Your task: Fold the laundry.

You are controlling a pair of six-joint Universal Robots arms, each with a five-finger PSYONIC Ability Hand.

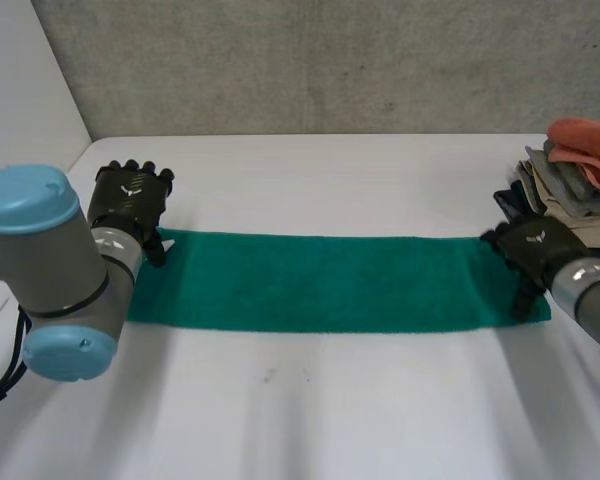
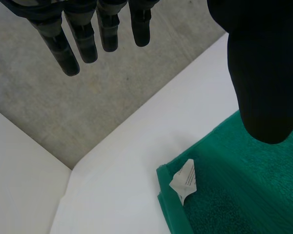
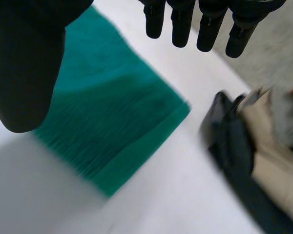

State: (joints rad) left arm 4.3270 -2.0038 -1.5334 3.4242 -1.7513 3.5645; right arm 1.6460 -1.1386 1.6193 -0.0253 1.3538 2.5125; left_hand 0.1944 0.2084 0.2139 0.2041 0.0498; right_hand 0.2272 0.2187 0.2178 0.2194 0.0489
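Note:
A green towel lies flat across the white table as a long folded strip. My left hand hovers over the towel's left end, open, its fingers straight and its thumb spread apart above the corner. A white care label sticks up at that corner. My right hand is over the towel's right end, open too, fingers straight and holding nothing, with the towel's end below the palm.
A pile of folded laundry, topped by an orange-pink cloth, sits at the table's far right, close beside my right hand; its dark and beige layers lie just past the towel's end. A grey wall stands behind the table.

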